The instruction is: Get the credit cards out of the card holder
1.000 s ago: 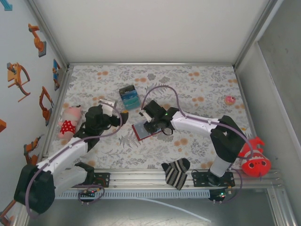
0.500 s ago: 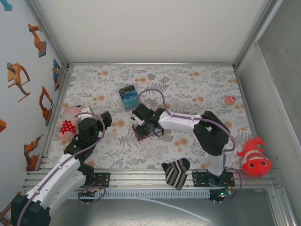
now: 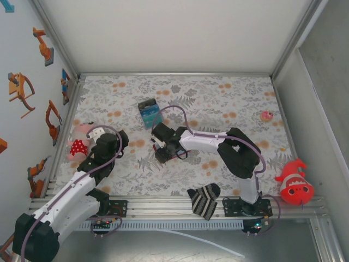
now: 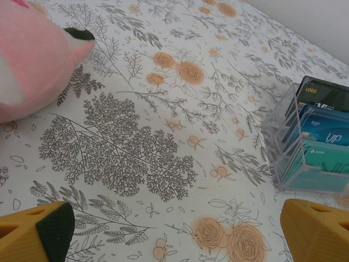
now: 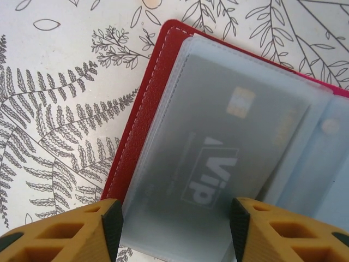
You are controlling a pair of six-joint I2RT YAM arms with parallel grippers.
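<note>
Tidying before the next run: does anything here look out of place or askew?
The black-and-white striped sock lies draped over the metal front rail, partly off the floral tabletop. Nothing looks spilled or damaged.

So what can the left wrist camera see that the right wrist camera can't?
Left wrist camera: a pink plush toy and a clear stand holding teal and blue cards. Right wrist camera: the open red card holder with a VIP card behind its frosted sleeve. Both: the flowery tablecloth and yellow fingers standing apart, the left gripper over bare cloth, the right gripper over the card holder.
</note>
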